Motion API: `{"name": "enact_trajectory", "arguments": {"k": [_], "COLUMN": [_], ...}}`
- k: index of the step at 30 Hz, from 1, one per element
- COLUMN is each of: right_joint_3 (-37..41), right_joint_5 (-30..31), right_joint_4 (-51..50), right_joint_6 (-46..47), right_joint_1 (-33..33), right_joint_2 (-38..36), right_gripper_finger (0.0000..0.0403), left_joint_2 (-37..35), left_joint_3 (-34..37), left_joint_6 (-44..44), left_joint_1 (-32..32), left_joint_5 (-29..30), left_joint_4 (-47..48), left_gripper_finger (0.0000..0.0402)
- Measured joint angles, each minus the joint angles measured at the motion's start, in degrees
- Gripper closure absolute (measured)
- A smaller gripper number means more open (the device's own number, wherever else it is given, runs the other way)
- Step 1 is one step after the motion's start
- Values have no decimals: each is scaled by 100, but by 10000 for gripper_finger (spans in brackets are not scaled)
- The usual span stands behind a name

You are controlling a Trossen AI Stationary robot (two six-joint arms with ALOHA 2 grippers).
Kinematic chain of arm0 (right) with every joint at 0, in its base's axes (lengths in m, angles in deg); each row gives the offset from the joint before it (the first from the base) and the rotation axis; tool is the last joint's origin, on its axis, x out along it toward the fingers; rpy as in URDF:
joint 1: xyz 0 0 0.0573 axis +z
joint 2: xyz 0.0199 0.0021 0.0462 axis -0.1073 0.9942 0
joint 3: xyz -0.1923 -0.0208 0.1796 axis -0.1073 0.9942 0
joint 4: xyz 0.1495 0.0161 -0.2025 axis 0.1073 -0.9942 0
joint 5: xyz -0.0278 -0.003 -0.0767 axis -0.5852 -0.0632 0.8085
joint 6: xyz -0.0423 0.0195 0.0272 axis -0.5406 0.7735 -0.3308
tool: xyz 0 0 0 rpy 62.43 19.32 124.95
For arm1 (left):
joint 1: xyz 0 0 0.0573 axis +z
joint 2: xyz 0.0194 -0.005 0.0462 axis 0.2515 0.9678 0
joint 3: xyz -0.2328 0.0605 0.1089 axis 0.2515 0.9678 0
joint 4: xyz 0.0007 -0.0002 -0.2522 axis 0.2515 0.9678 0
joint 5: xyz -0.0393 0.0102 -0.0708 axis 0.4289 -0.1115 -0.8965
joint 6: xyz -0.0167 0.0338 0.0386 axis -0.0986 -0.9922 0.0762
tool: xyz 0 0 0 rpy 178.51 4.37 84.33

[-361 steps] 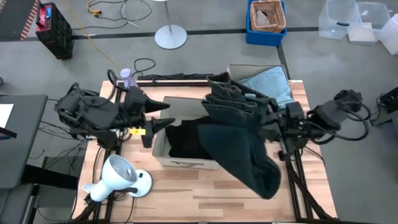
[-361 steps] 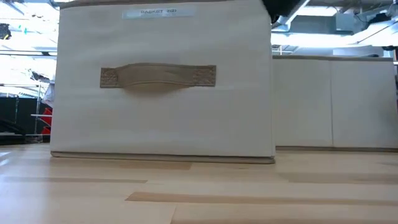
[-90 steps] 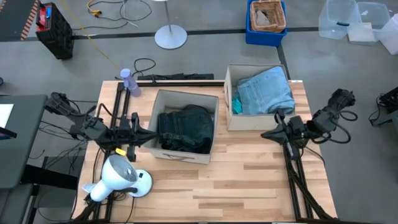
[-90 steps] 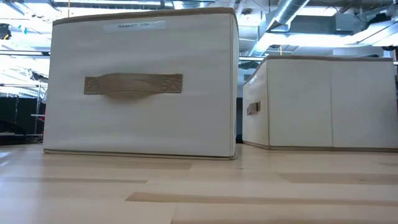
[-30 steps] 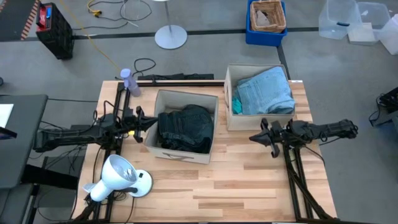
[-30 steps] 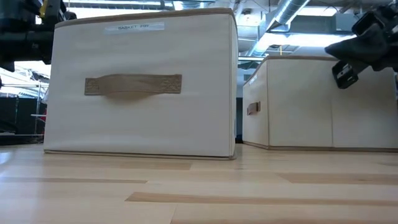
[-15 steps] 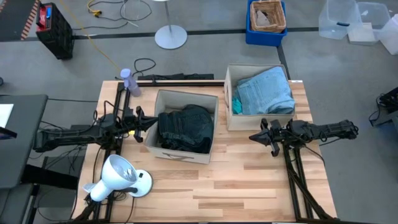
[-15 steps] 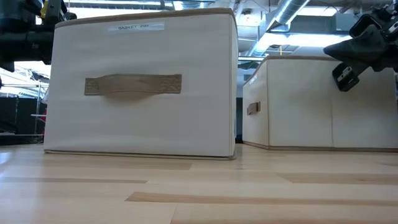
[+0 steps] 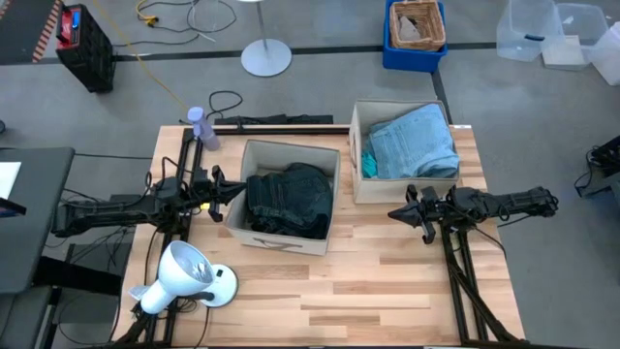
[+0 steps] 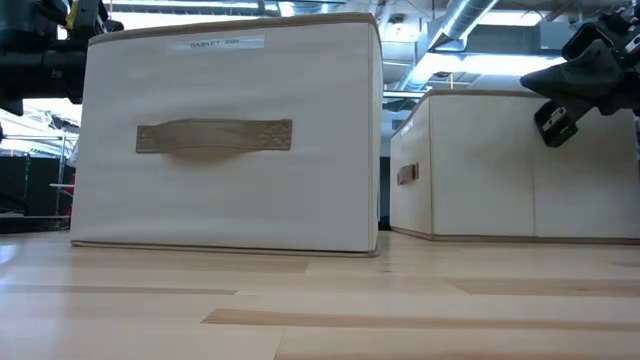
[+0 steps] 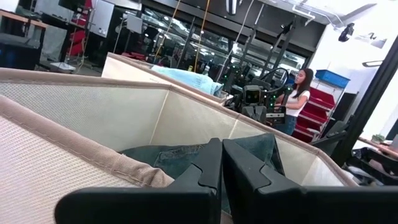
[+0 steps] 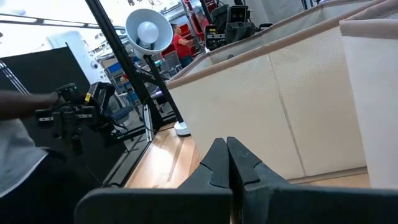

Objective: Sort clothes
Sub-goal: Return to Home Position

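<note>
High view first: the sorting looks finished, so what is left to spoil is the parking of the arms. Your left arm (image 9: 107, 208) is held raised above the tabletop (image 9: 387, 281) with its jaws clenched on nothing, the tips just beside the outer wall of the left box (image 9: 291, 145). From above I cannot tell whether they touch it. A sideways swing from there would likely shove or tip that soft box, since its fabric walls give no real resistance. The white lamp (image 9: 184, 276) stands near that arm on its other side, so a wide sweep risks knocking it too.

Your right arm (image 9: 504, 204) is also held raised, jaws pressed shut and empty, just in front of the right box (image 9: 397, 104) and pointing toward the gap between the two boxes. Lifting it carelessly could catch that box's near wall.

The clothes are all clear of both jaws. The dark jeans (image 9: 286, 199) fill the left box to about its rim, just past the left jaws and across the wall. A black garment may lie under them, though I cannot separate it. The light blue jeans (image 9: 417, 141) heap above the right box's rim with a sliver of the teal top (image 9: 368, 160) beside them — a bump could spill that pile.
</note>
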Motion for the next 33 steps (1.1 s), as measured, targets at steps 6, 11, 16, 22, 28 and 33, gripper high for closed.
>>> {"name": "enact_trajectory", "arguments": {"k": [6, 11, 16, 22, 28, 33], "right_joint_3": [0, 0, 2, 2, 2, 2], "right_joint_5": [2, 2, 2, 4, 4, 7], "right_joint_4": [0, 0, 0, 0, 0, 0], "right_joint_6": [0, 0, 0, 2, 2, 2], "right_joint_1": [0, 0, 0, 0, 0, 0], "right_joint_2": [0, 0, 2, 2, 2, 2], "right_gripper_finger": [403, 403, 403, 403, 403, 403], "left_joint_2": [0, 0, -63, -66, -68, -68], "left_joint_3": [0, 0, 0, 0, 0, 0], "left_joint_6": [11, 11, 9, 9, 9, 9], "left_joint_1": [1, 0, -219, -231, -233, -233], "left_joint_5": [0, 0, 68, 59, 37, 20], "left_joint_4": [0, 0, 24, 6, -9, -15], "left_gripper_finger": [391, 391, 391, 390, 390, 390]}}
